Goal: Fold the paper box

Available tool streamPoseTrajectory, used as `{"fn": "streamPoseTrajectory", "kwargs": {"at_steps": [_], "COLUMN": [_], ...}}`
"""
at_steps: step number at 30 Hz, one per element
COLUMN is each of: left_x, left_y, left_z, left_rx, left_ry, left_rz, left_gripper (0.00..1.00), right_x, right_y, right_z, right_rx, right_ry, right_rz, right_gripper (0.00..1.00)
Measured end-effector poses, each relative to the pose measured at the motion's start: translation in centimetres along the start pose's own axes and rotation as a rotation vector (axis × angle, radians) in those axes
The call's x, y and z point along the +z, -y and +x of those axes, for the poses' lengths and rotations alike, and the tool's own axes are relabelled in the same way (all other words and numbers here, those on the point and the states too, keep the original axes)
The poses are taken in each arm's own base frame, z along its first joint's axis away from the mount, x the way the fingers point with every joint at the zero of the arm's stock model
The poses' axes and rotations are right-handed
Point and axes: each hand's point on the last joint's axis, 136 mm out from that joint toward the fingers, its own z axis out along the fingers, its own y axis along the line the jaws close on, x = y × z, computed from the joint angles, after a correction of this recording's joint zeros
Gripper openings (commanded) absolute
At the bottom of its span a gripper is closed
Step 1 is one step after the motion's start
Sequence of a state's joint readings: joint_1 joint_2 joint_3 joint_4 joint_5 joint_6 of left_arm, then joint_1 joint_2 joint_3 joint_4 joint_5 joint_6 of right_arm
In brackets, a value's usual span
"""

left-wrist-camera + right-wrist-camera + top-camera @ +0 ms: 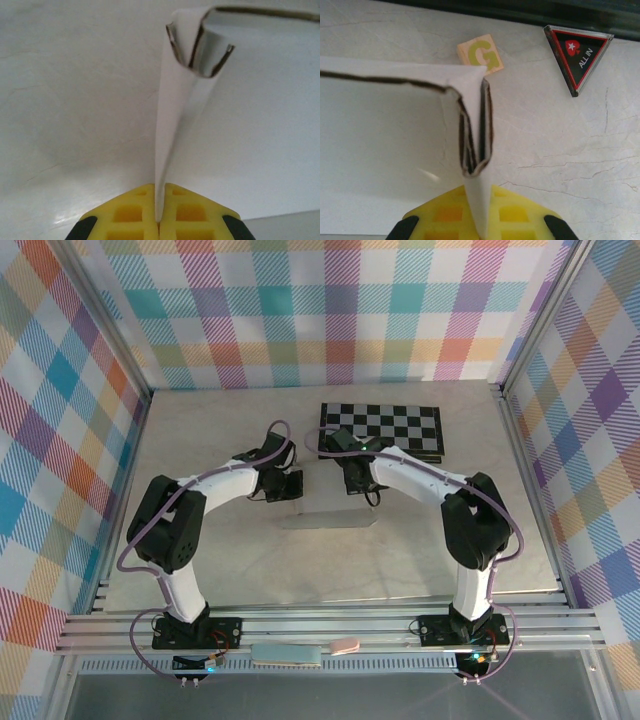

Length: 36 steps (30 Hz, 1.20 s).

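paper box (167,130): thin white card, partly folded, corner flaps doubled over, brown cut edges
left claw (160,196): closed tight, pinching one end flap
right claw (480,200): closed tight, pinching other end flap

The top camera looks down from behind the arms (175,530) across the table (220,575). Both wrist cameras face the paper box (170,125) (370,125) closely, past their own fingers (130,215) (515,215).

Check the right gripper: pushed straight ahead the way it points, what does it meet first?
The right gripper is shut on a flap of the paper box, so the box's folded corner directly ahead comes first. Past it, the G block looks roughly in line; depth is unclear.
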<state>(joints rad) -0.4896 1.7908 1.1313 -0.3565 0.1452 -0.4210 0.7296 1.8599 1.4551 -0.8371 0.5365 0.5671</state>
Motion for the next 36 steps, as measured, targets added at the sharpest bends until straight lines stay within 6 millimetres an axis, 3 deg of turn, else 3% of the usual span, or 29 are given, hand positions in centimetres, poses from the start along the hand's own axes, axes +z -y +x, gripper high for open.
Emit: {"fn": "streamPoseTrajectory", "kwargs": {"at_steps": [7,13,16,23,36], "left_x": [-1.4,-1.8,-1.7,-1.6,-1.6], "left_y": [-0.7,-1.3,-1.3,-1.5,-1.8], "left_z": [1.6,1.7,1.6,1.7,1.3], "left_rx": [-0.018,-0.082,-0.085,-0.072,-0.019], "left_ry": [0.146,0.236,0.247,0.254,0.157], "left_rz": [-0.215,-0.277,-0.266,-0.164,0.048], "left_gripper": [0.0,0.0,0.0,0.16,0.2], "right_x": [-1.9,-2.3,-2.4,-2.4,-2.3], "right_y": [-1.0,-1.3,-1.3,-1.3,-1.5], "right_z": [1.0,0.9,1.0,1.0,1.1], "right_rx": [-0.003,0.006,0.009,0.008,0.008], "right_ry": [0.044,0.062,0.065,0.067,0.062], "right_rz": [0.062,0.064,0.067,0.072,0.061], "right_gripper": [0.0,0.0,0.0,0.0,0.0]}}
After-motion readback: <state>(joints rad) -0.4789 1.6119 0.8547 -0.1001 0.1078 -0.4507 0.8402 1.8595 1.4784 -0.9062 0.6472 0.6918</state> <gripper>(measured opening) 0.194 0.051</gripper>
